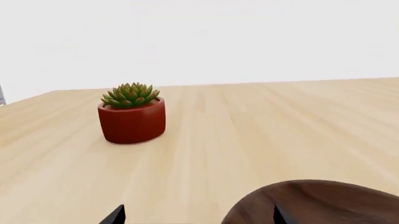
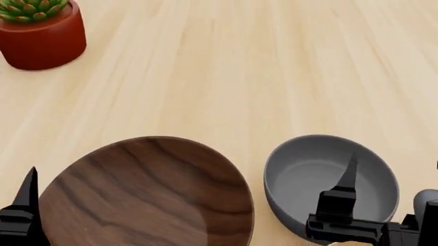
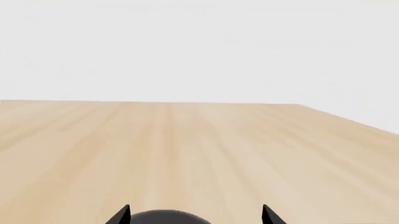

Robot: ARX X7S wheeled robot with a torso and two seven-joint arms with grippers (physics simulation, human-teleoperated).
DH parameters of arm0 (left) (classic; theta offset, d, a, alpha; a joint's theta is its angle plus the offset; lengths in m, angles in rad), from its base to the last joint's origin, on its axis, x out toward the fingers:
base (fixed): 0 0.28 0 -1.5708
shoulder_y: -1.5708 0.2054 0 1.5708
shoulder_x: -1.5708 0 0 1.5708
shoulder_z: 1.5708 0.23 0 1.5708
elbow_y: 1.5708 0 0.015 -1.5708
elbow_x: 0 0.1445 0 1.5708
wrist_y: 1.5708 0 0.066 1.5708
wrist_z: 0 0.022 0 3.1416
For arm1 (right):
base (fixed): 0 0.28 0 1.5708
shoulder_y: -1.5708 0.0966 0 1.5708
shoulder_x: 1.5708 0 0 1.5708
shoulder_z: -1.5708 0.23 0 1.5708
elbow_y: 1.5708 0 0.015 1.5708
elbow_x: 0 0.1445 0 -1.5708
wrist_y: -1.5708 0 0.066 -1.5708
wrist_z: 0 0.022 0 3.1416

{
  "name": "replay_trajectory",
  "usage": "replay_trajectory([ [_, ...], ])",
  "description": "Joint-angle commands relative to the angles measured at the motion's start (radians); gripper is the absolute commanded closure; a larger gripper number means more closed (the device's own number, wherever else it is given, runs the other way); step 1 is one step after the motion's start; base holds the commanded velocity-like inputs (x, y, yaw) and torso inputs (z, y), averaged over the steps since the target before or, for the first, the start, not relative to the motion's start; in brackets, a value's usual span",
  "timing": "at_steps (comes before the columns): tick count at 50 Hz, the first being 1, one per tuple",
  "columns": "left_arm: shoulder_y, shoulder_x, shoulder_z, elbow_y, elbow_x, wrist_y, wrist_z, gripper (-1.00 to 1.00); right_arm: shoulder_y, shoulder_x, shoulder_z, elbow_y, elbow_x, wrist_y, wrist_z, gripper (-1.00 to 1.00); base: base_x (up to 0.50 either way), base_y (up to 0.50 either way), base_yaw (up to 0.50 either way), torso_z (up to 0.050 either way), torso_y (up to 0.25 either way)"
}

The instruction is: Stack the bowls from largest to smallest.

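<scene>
Both bowls sit at the table's [image 2: 226,66] near edge. The right gripper [image 3: 196,215] is spread around the grey bowl [image 2: 321,179]; the left gripper [image 1: 198,215] is spread beside the wooden bowl [image 2: 147,197]. A crooked pinch could tip the grey bowl.

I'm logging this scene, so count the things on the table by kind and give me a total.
Bowls: 2, the walnut wooden bowl and the dark grey bowl
Potted plants: 1, the succulent in a red pot
Total: 3 in these views; a smaller orange-tan bowl is not clearly in view.
</scene>
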Motion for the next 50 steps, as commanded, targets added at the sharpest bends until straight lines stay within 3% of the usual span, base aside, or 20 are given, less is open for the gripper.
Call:
replay_trajectory([
  [1,-0.015,-0.066,-0.071,0.016,-0.179,0.008,-0.086,-1.00,0.259,0.112,0.079,0.012,0.100,0.387,-0.016,-1.00,0.00,0.00,0.00,0.000,0.000],
  [3,-0.018,-0.087,-0.083,0.013,-0.223,0.015,-0.116,-1.00,0.329,0.117,0.084,0.072,0.133,0.451,-0.038,-1.00,0.00,0.00,0.00,0.000,0.000],
  [4,-0.018,-0.090,-0.089,0.006,-0.230,0.019,-0.119,-1.00,0.356,0.123,0.173,0.200,0.283,0.461,0.112,-1.00,0.00,0.00,0.00,0.000,0.000],
  [7,-0.017,-0.100,-0.102,-0.001,-0.246,0.020,-0.129,-1.00,0.410,0.232,0.082,0.308,0.574,0.459,0.281,-1.00,0.00,0.00,0.00,0.000,0.000],
  [14,-0.001,-0.118,-0.082,-0.019,-0.240,0.055,-0.133,-1.00,0.581,0.328,-0.108,0.606,0.696,0.458,0.344,-1.00,0.00,0.00,0.00,0.000,0.000],
  [19,0.007,-0.130,-0.080,-0.019,-0.244,0.058,-0.141,-1.00,0.705,0.423,-0.392,0.760,0.630,0.428,0.219,-1.00,0.00,0.00,0.00,0.000,0.000],
  [33,0.014,-0.151,-0.089,-0.026,-0.276,0.053,-0.165,-1.00,0.913,0.397,-0.748,1.180,0.437,0.311,-0.008,-1.00,0.00,0.00,0.00,0.000,0.000],
  [50,0.037,-0.171,-0.046,-0.047,-0.257,0.090,-0.178,-1.00,0.926,0.326,-0.849,1.398,0.374,0.220,-0.106,-1.00,0.00,0.00,0.00,0.000,0.000],
])
